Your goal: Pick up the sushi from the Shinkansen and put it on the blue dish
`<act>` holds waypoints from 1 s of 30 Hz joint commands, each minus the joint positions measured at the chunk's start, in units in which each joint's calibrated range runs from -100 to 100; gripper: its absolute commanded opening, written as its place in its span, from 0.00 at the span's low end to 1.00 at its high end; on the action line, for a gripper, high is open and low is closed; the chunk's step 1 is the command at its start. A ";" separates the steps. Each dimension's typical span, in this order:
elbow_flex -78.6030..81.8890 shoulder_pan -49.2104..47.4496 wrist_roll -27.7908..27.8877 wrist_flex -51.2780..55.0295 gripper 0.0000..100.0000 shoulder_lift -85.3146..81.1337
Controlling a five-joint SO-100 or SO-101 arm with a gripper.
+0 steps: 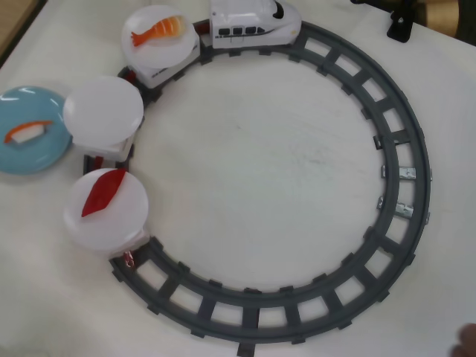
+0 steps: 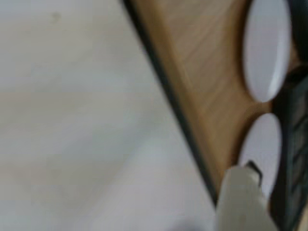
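Note:
The sushi (image 1: 28,132), an orange slab over white rice, lies on the blue dish (image 1: 33,160) at the far left of the overhead view. The white Shinkansen (image 1: 253,22) stands on the track at the top and pulls three cars with round white plates. The first plate carries an orange shrimp piece (image 1: 158,30), the middle plate (image 1: 103,111) is bare, and the third carries a dark red piece (image 1: 103,192). My gripper does not show in the overhead view. The blurred wrist view shows only one pale finger (image 2: 243,202) at the bottom right, with nothing seen in it.
The grey circular track (image 1: 405,171) rings the white tabletop. A black part of the arm's mount (image 1: 401,24) sits at the top right corner. The wrist view looks past the table's dark edge (image 2: 168,96) onto a wooden surface with two white ovals (image 2: 267,48).

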 commanded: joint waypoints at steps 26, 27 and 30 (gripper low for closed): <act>10.11 11.21 2.51 14.05 0.15 -6.33; 9.93 11.21 2.40 15.32 0.15 -6.33; 9.21 11.29 2.61 16.76 0.15 -6.33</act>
